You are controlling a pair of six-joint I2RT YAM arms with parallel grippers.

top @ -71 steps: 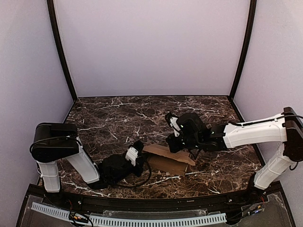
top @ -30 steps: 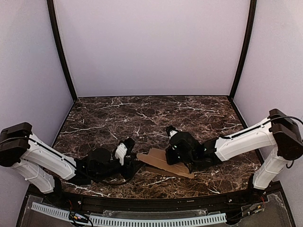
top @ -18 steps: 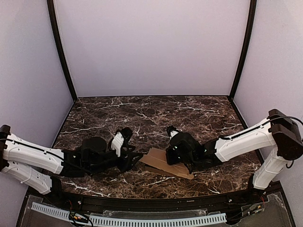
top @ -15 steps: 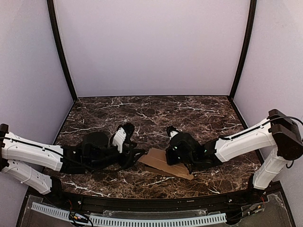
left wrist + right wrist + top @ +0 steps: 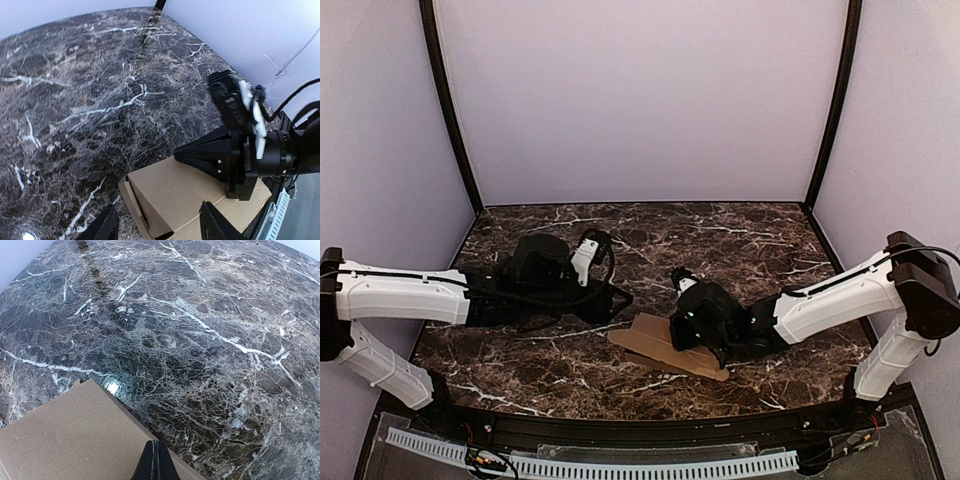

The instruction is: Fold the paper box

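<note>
**Q:** Where is the paper box (image 5: 70, 435)?
**A:** It lies flat on the dark, white-veined marble worktop (image 5: 210, 340), well apart from the worktop edge along the pale wall (image 5: 20, 260). A glare spot (image 5: 114, 387) lies just beside one corner.

**Q:** Right gripper (image 5: 155, 446) condition?
**A:** The fingers are pressed together with no gap, and the tip is over the box's edge. Contact cannot be confirmed.

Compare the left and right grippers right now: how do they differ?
The left gripper is open, while the right gripper is shut. The left gripper hangs over the table, apart from the box, while the right gripper sits on the box top near its edge. The left is raised higher than the right, and they point toward each other.
</note>
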